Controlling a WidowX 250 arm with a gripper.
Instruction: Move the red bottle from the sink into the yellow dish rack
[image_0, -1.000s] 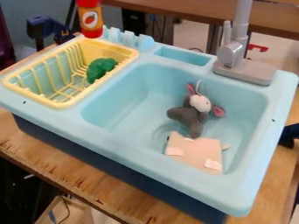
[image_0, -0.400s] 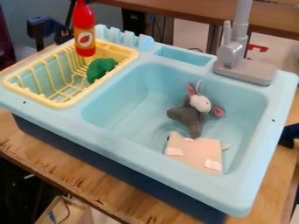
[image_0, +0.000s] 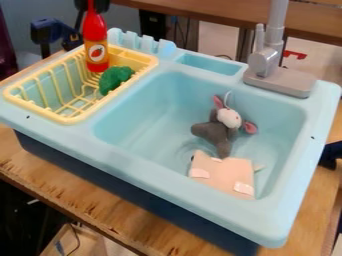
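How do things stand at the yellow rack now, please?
Pincer at top edge, gripping red bottle by its tip. Upright, base inside yellow rack. Green broccoli close beside.

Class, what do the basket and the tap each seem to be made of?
Basket: probably glossy moulded plastic; its smooth yellow bars run into the rim without joints.
Tap: grey and fairly matte, perhaps plastic, though painted metal is possible.

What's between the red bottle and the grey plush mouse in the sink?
From the red bottle to the plush mouse, the camera view shows green broccoli, the yellow rack's rim, then the sink's ledge and bare basin.
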